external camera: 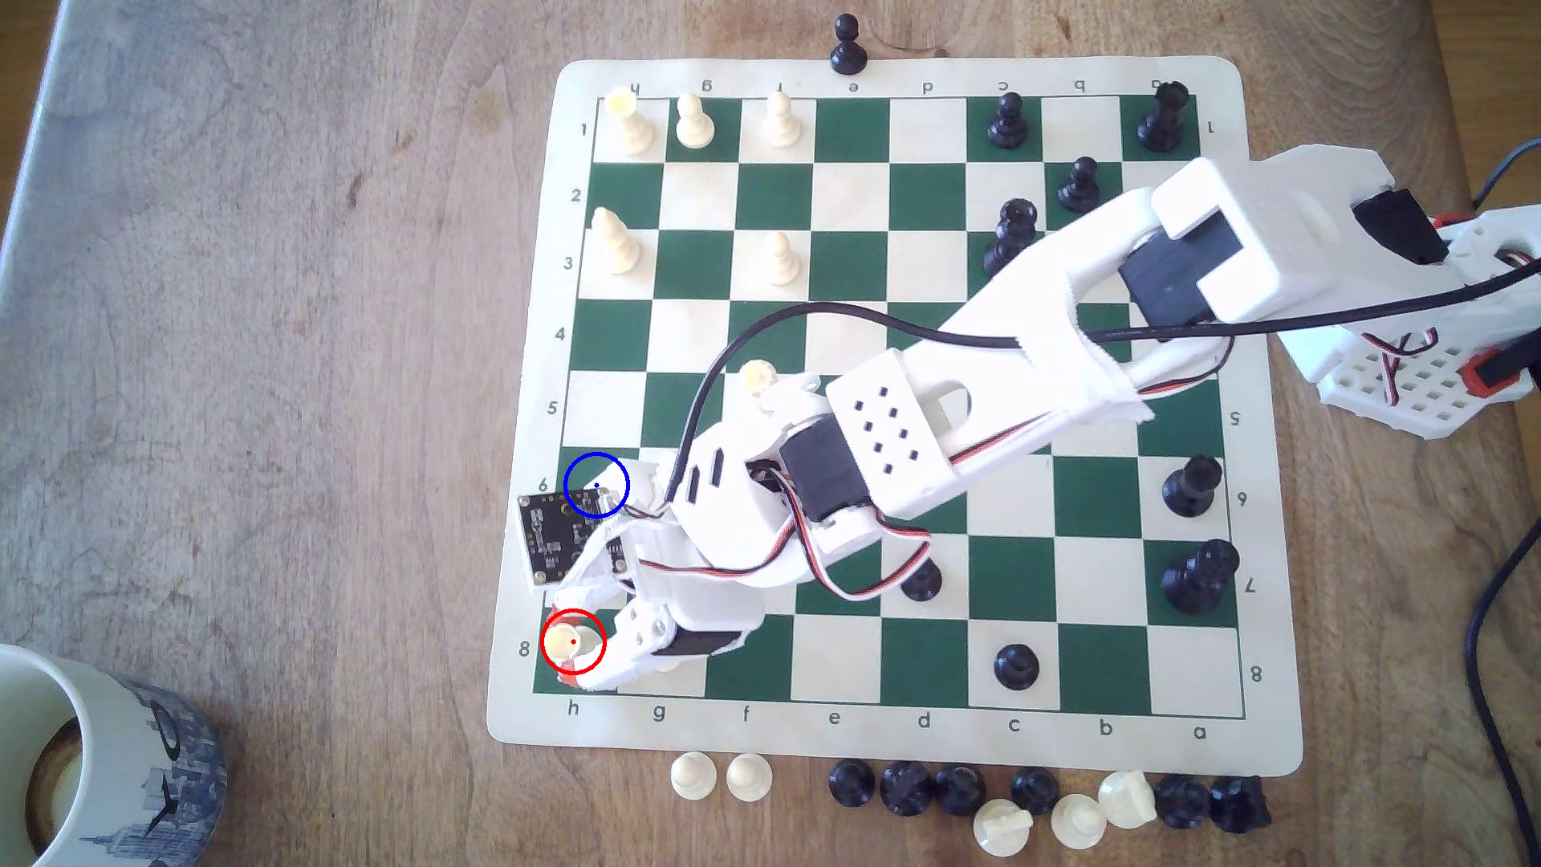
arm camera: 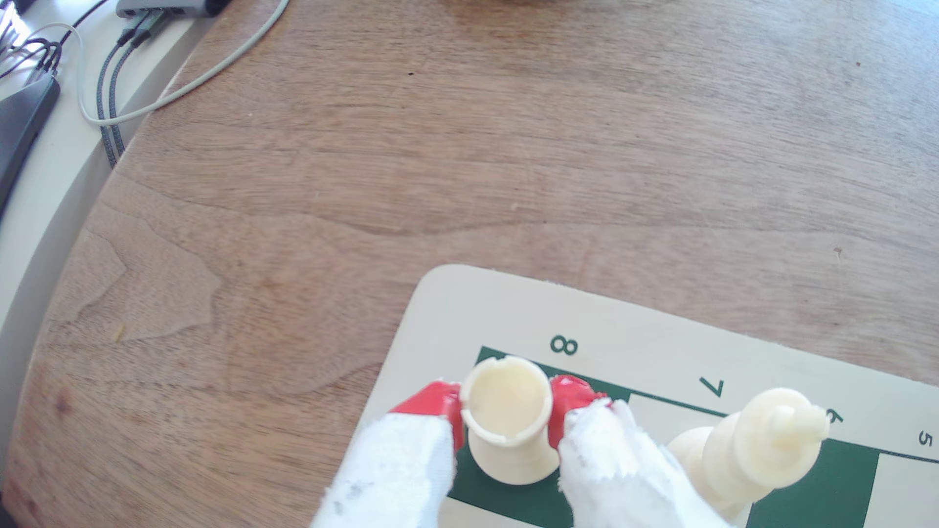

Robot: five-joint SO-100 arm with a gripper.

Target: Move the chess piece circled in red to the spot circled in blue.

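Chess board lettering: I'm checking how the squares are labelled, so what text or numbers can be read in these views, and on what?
"1" to "8": chess board border, both side edges in the exterior view.
"h g f e d c b a": border by the gripper and cream rook; repeated on the far edge, upside down.
"8", "7", "5": border in the wrist view; a partly hidden "6" between.
Mug: drawings, no readable words.
Circuit board: print too small.

rook [external camera: 572, 642] on corner square h8 | gripper [arm camera: 508, 406] fingers either side
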